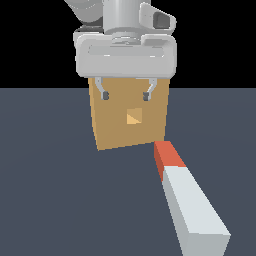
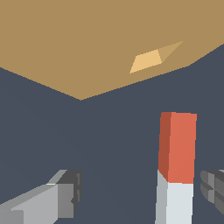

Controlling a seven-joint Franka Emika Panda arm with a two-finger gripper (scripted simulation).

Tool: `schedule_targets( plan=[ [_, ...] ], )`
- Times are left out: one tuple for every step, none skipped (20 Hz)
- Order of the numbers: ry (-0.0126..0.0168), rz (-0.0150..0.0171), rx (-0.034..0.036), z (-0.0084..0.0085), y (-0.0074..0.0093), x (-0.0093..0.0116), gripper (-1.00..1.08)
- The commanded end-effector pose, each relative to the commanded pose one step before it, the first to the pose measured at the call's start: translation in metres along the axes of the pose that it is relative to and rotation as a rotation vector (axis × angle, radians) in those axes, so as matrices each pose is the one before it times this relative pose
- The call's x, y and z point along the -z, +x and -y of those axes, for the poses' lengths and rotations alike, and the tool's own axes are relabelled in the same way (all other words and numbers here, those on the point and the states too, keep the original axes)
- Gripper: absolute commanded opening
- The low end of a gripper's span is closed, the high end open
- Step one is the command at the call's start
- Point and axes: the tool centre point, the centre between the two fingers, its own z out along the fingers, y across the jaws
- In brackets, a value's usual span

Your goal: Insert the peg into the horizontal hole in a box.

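Lying nearest you on the dark grey worktop (image 1: 55, 200), the long square grey-white peg with a red-orange end (image 1: 192, 205) looks rigid and smooth-sided; take it across the pale shaft. It points toward eleven o'clock. Beyond, the fingers (image 1: 126, 94) hang wide and empty before the tan-orange box (image 1: 112, 127) and its square hole (image 1: 133, 116).

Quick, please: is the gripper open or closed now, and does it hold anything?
Gripper: open, holding nothing; the peg lies on the floor, not gripped.
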Motion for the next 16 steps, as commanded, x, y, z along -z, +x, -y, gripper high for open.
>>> schedule_targets(
  plan=[
    [0.00000,0.00000,0.00000,-0.00001,-0.00001,-0.00001,1.00],
    [0.00000,0.00000,0.00000,-0.00015,-0.00015,-0.00018,1.00],
    [0.00000,0.00000,0.00000,-0.00046,-0.00046,-0.00055,1.00],
    [-0.00021,0.00025,-0.00061,-0.00072,-0.00108,-0.00078,1.00],
    [-0.00019,0.00023,-0.00062,-0.00102,-0.00139,-0.00115,1.00],
    [-0.00026,0.00033,-0.00088,-0.00131,-0.00183,-0.00146,1.00],
    [-0.00026,0.00032,-0.00088,-0.00161,-0.00213,-0.00182,1.00],
    [-0.00026,0.00032,-0.00089,-0.00191,-0.00242,-0.00217,1.00],
    [-0.00041,0.00050,-0.00140,-0.00217,-0.00299,-0.00242,1.00],
    [-0.00041,0.00049,-0.00140,-0.00246,-0.00328,-0.00276,1.00],
    [-0.00049,0.00057,-0.00166,-0.00273,-0.00370,-0.00305,1.00],
    [-0.00049,0.00056,-0.00167,-0.00302,-0.00396,-0.00337,1.00],
    [-0.00056,0.00062,-0.00190,-0.00326,-0.00433,-0.00362,1.00],
    [-0.00059,0.00064,-0.00200,-0.00350,-0.00461,-0.00387,1.00],
    [-0.00063,0.00065,-0.00211,-0.00372,-0.00486,-0.00410,1.00],
    [-0.00066,0.00066,-0.00220,-0.00392,-0.00510,-0.00430,1.00]
  ],
)
